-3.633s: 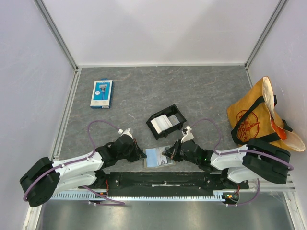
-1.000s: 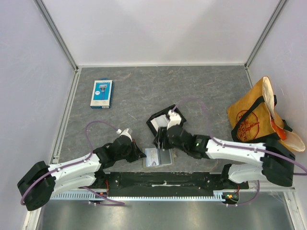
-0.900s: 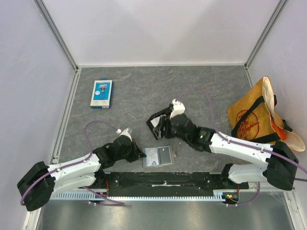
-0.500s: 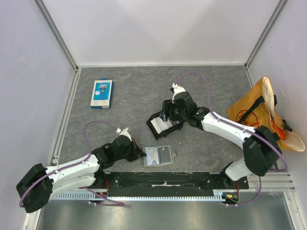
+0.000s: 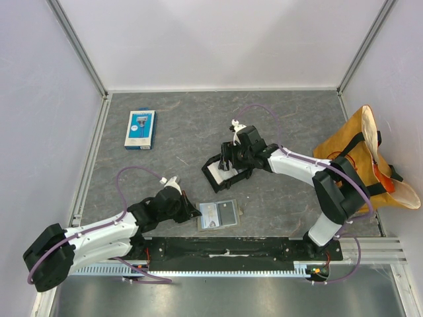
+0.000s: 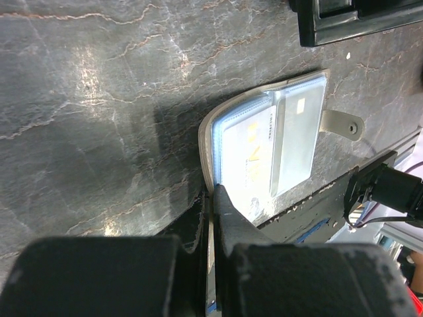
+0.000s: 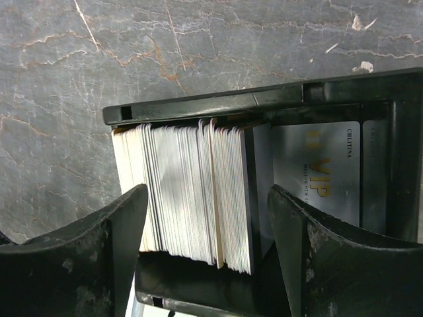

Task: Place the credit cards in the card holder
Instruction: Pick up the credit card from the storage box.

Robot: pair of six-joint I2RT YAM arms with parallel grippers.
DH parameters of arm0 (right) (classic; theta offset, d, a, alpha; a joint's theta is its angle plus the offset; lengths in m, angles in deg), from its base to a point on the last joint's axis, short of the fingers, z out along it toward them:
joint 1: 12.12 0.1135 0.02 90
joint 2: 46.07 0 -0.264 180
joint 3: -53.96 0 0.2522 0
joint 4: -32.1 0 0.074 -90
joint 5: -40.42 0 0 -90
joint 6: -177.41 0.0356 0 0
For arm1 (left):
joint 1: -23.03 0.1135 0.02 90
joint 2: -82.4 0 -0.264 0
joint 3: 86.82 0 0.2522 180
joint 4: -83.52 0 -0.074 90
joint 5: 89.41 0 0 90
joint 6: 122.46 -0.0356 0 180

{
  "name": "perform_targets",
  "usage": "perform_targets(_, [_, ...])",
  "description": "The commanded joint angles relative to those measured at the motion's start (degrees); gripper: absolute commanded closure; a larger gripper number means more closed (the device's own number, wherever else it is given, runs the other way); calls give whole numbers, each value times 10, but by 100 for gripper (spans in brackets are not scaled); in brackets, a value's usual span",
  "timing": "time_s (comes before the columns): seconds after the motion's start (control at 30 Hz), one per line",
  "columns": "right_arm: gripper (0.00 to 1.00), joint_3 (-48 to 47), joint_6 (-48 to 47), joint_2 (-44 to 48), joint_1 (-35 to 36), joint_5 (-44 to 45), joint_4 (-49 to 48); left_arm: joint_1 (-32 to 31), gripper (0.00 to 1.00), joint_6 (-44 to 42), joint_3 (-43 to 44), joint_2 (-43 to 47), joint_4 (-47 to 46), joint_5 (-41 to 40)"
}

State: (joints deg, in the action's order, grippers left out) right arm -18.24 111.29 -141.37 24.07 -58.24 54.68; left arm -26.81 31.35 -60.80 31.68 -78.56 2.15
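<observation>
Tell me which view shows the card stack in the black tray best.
Right wrist view: the card stack sits large, edges distinct, inside the black tray. The top view shows only a small white patch. The left wrist view shows just a tray corner, no stack.

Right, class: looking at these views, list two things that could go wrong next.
The open right hand straddles the whole card stack in the black tray, so it may grab several cards. The shut left hand grips only an edge of the card holder, which could slip.
</observation>
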Motion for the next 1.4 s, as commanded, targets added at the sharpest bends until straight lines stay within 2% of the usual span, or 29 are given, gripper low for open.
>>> perform_targets(0.0, [19, -24, -9, -17, -5, -27, -24, 3, 98, -11, 4, -5, -7, -14])
perform_targets(0.3, [19, -21, -9, -19, -15, -57, -28, 5, 98, -11, 6, -12, -9, -14])
perform_targets(0.53, [25, -14, -3, -7, -21, -87, -35, 5, 98, -12, 8, -18, -12, -13])
perform_targets(0.7, [33, -12, -2, -1, -25, -93, -36, 5, 98, -12, 7, -18, -13, -12])
perform_targets(0.93, [39, -10, 0, 3, -29, -95, -36, 5, 98, -12, 6, -20, -16, -10])
perform_targets(1.1, [53, -5, 2, 0, -31, -98, -37, 5, 98, -12, 6, -25, -18, -8])
perform_targets(1.37, [64, -2, 4, -1, -38, -99, -39, 5, 98, -12, 5, -28, -21, -6])
